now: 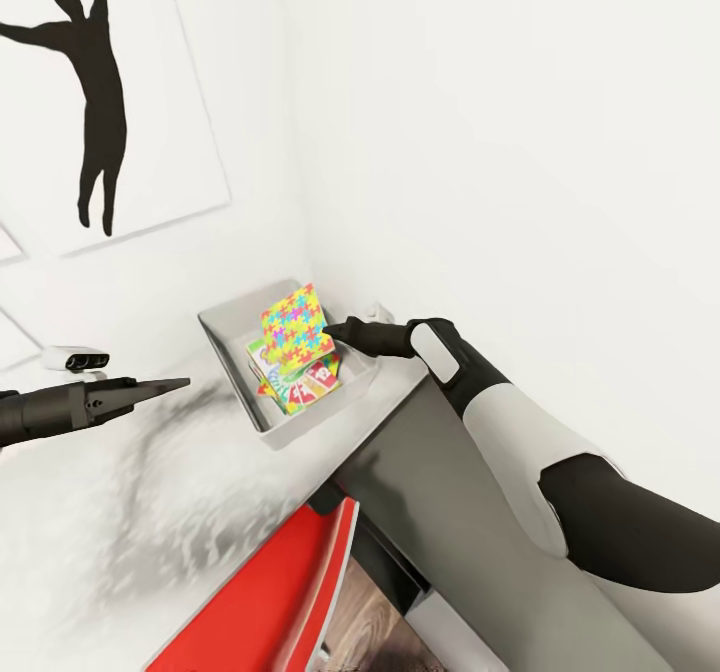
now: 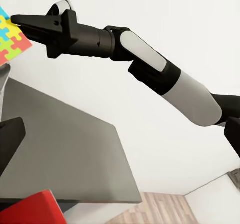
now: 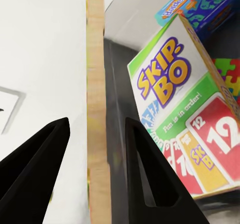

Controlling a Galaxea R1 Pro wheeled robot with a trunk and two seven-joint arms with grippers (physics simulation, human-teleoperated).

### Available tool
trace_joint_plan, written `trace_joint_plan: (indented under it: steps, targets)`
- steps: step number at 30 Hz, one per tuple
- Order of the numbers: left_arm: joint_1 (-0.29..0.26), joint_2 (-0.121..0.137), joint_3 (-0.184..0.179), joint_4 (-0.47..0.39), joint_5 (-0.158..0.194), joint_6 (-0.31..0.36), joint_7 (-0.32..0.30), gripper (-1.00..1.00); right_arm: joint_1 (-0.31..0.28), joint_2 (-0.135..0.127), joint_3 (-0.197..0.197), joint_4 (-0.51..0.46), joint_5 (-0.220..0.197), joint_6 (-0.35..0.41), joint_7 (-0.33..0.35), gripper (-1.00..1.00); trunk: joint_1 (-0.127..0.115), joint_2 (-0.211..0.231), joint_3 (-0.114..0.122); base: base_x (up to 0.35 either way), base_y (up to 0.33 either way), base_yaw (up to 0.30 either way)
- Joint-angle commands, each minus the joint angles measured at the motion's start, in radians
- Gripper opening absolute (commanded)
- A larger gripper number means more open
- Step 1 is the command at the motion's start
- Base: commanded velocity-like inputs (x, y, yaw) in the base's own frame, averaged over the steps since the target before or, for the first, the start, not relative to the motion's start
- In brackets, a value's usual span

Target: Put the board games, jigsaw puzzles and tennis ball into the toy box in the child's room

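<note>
The grey toy box point(image 1: 232, 360) sits on the table point(image 1: 100, 512) in the wall corner. Inside lie the SKIP-BO board game point(image 1: 315, 380) point(image 3: 175, 94), a blue board game point(image 3: 200, 4) and a jigsaw puzzle point(image 3: 227, 74). Another jigsaw puzzle point(image 1: 295, 324) point(image 2: 9, 39) stands on edge over the box. In the right wrist view this slab point(image 3: 95, 109) appears edge-on between the fingers, with a gap on each side. My right gripper point(image 1: 334, 331) point(image 3: 97, 121) is open around it. My left gripper point(image 1: 180, 384) hovers open and empty left of the box.
The table's dark grey end section point(image 1: 440, 472) runs under my right arm. A red panel point(image 1: 270, 592) juts out below the table's edge. A small white camera point(image 1: 75, 357) sits on my left wrist, and a silhouette picture point(image 1: 90, 82) hangs on the wall. White walls close off the corner.
</note>
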State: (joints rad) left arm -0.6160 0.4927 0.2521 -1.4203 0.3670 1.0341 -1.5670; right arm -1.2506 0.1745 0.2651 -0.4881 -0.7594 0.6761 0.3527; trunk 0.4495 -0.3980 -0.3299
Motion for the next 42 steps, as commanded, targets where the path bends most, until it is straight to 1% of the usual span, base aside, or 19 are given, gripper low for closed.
trace_joint_plan:
  steps: [1, 25, 36, 37, 42]
  targets:
    - [-0.001, 0.000, -0.001, 0.000, 0.000, 0.011, -0.004, 1.00, -0.001, 0.000, 0.001, 0.000, 0.002, 0.003, 0.003, -1.00, 0.001, -0.002, -0.003, 0.000, 0.000, 0.000]
    - [-0.001, 0.001, -0.002, 0.000, -0.002, 0.011, -0.004, 1.00, -0.001, 0.000, 0.008, -0.012, 0.003, 0.002, 0.006, -1.00, 0.001, -0.002, -0.043, 0.000, 0.000, 0.000]
    - [-0.001, 0.001, -0.002, 0.000, -0.002, 0.011, -0.004, 1.00, -0.001, 0.000, 0.008, -0.013, 0.003, 0.003, 0.006, -1.00, 0.001, -0.002, -0.046, 0.000, 0.000, 0.000]
    - [-0.001, 0.001, -0.002, 0.000, -0.002, 0.011, -0.004, 1.00, -0.001, 0.000, 0.008, -0.013, 0.003, 0.003, 0.006, 1.00, 0.001, -0.002, -0.047, 0.000, 0.000, 0.000]
    - [-0.001, 0.001, -0.002, 0.000, -0.002, 0.011, -0.004, 1.00, -0.001, 0.000, 0.008, -0.013, 0.003, 0.002, 0.007, 1.00, 0.001, -0.002, -0.047, 0.000, 0.000, 0.000]
